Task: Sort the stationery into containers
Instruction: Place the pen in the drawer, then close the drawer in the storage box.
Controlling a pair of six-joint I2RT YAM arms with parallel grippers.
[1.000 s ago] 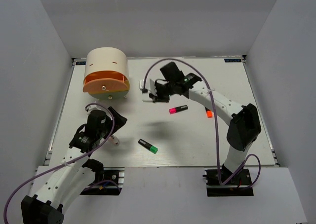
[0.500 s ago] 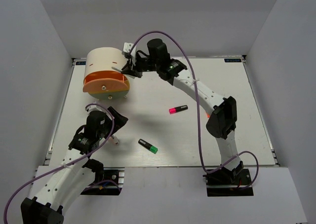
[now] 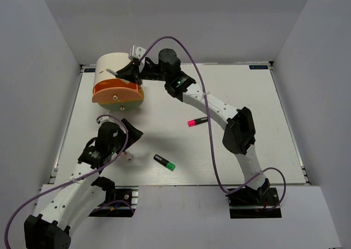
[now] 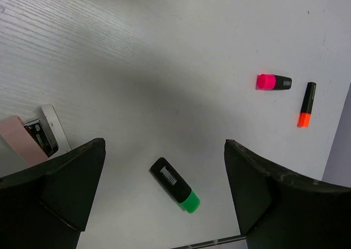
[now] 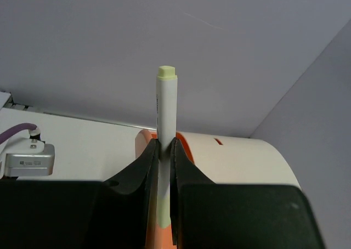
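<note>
The cream drum-shaped organizer [image 3: 116, 67] stands at the back left, with its orange drawer [image 3: 116, 90] standing out at the front. My right gripper [image 3: 130, 71] is over the drum's top right edge, shut on a yellow-and-white pen [image 3: 112, 72]. In the right wrist view the pen [image 5: 166, 101] stands between the shut jaws above the orange drawer [image 5: 184, 145]. My left gripper [image 3: 129, 134] is open and empty above the table. In its wrist view it [image 4: 164, 145] is over the green-capped highlighter [image 4: 175, 185].
The pink-capped highlighter [image 3: 197, 121] lies mid-table and the green-capped one [image 3: 164, 162] nearer the front. The orange-capped highlighter [image 4: 305, 105] shows only in the left wrist view. The white-pink eraser [image 3: 127, 156] lies by my left gripper. White walls enclose the table.
My right arm has swung left from mid-table to the organizer, carrying the pen over the drum's edge. The left arm has not moved.
</note>
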